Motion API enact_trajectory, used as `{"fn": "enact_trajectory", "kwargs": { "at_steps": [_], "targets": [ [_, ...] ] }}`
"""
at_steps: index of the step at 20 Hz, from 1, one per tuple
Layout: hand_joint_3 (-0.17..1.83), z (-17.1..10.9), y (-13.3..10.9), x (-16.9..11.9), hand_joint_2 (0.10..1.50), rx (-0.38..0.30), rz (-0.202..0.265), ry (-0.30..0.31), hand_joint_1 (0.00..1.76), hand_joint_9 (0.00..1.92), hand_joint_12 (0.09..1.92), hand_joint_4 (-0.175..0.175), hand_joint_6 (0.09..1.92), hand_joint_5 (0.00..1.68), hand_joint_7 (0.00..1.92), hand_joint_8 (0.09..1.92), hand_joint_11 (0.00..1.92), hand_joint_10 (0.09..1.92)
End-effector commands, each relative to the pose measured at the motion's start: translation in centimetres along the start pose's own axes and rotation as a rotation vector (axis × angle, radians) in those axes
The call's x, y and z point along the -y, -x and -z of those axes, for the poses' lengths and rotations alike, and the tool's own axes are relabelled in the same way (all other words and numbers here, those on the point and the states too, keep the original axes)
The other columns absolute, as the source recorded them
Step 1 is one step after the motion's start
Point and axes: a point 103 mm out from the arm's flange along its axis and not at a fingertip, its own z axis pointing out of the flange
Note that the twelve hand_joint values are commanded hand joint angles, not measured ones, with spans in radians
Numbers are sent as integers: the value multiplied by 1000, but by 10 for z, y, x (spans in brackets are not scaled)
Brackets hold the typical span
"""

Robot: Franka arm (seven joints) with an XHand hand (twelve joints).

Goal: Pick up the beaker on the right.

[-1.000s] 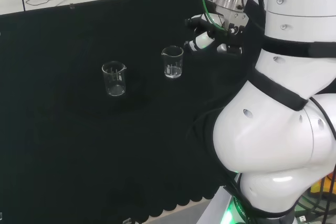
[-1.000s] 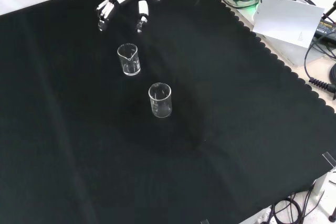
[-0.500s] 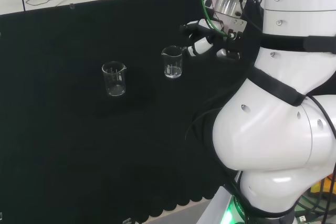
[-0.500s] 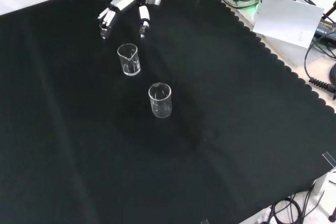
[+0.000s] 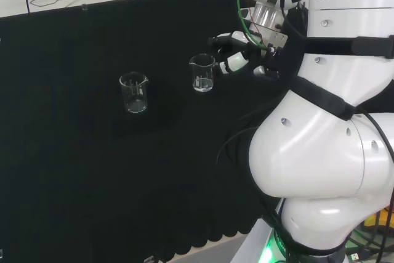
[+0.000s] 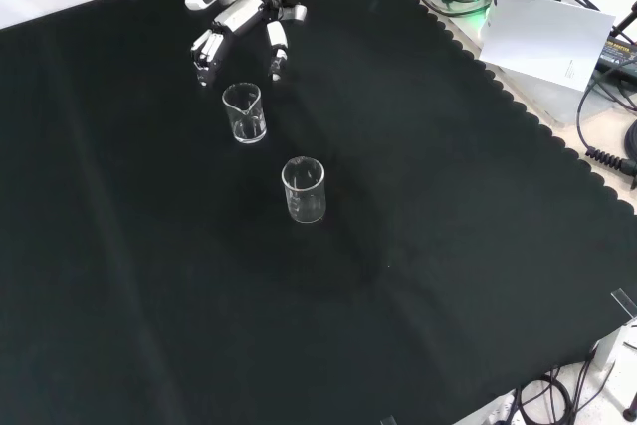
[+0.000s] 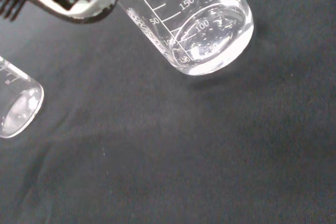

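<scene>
The beaker (image 5: 202,72) is a small vessel of clear glass, standing upright on the black cloth. It has a straight wall, a flat, thick base and a small pouring spout at its rim. White graduation marks run up its side, plain in the wrist view (image 7: 189,22). It holds a little clear liquid; light glints off the base. In the head view it is the right-hand one of two like vessels and stands a little farther back than its neighbour. In the front view (image 6: 244,112) it is the farther, upper one, with its spout turned toward the viewer.
</scene>
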Motion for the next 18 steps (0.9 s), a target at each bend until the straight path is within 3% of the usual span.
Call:
{"fn": "enact_trajectory", "kwargs": {
  "at_steps": [1, 18],
  "targets": [
    [537, -6, 4, -10, 534, -29, 24, 56, 811, 351, 1397, -30, 87, 353, 207, 651, 20, 626],
    [538, -36, 13, -28, 534, -103, 66, 56, 823, 364, 1390, -34, 87, 401, 250, 672, 8, 635]
  ]
}}
